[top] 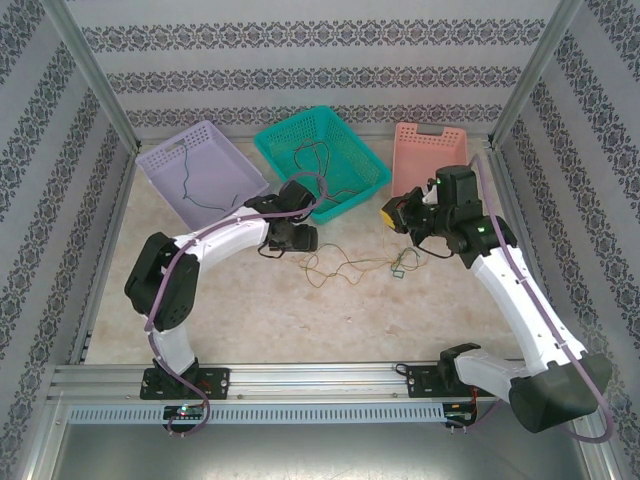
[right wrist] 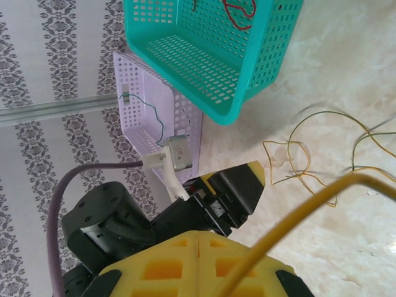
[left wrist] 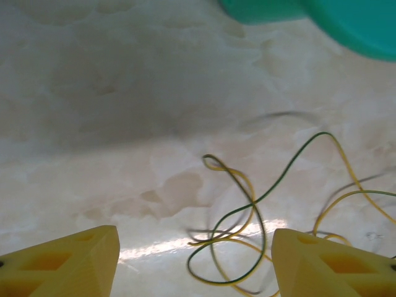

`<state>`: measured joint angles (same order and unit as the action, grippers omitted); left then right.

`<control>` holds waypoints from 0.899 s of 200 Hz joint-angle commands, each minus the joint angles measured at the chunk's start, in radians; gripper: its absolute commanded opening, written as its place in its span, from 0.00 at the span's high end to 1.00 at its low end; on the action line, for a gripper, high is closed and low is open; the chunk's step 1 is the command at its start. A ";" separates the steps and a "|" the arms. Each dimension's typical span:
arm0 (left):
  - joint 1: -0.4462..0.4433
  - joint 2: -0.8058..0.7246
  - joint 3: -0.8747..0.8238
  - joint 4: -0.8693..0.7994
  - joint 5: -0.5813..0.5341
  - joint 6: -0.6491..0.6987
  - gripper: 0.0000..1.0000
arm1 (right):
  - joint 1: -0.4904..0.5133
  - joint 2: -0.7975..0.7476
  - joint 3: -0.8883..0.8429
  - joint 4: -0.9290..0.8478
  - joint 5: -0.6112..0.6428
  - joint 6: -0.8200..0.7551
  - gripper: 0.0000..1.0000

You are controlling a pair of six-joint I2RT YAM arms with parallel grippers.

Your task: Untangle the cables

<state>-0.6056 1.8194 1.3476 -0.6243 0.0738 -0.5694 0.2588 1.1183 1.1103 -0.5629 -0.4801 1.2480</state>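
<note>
White-shelled left arm (top: 215,240) and right arm (top: 520,290) have bulky black joints (top: 160,285), purple cables (right wrist: 55,210) looped alongside, and yellow wedge-shaped fingers (left wrist: 62,263) with moulded recesses in the lower corners.

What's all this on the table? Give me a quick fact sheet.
Baskets: purple basket, teal basket, pink basket, at the far end
Tangle: thin yellow and green cables on the table
Left gripper: open, over the tangle
Right gripper: shut on a yellow cable
Purple basket holds: one dark cable
</note>
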 commanded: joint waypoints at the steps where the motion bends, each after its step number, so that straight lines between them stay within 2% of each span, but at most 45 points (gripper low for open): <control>1: -0.028 0.020 0.037 0.006 0.000 -0.014 0.38 | -0.005 -0.030 0.085 -0.017 0.019 -0.045 1.00; 34: -0.049 -0.080 0.025 -0.018 -0.110 -0.110 0.37 | -0.004 -0.024 0.296 -0.007 0.047 -0.132 1.00; 83: -0.053 -0.221 0.038 -0.068 -0.189 -0.178 0.31 | 0.026 0.076 0.598 0.048 -0.033 -0.179 1.00; 113: -0.053 -0.247 0.048 -0.088 -0.159 -0.230 0.31 | 0.081 0.143 0.743 0.105 -0.057 -0.171 1.00; 151: -0.059 -0.291 0.007 0.002 -0.057 -0.365 0.30 | 0.144 0.222 0.906 0.125 -0.041 -0.178 1.00; 180: -0.084 -0.340 -0.038 0.135 0.007 -0.307 0.36 | 0.152 0.245 0.969 0.128 -0.024 -0.177 1.00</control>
<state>-0.6601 1.5391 1.3430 -0.6113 0.0017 -0.8726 0.4038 1.3586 2.0159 -0.4736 -0.5068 1.0920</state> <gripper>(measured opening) 0.672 0.059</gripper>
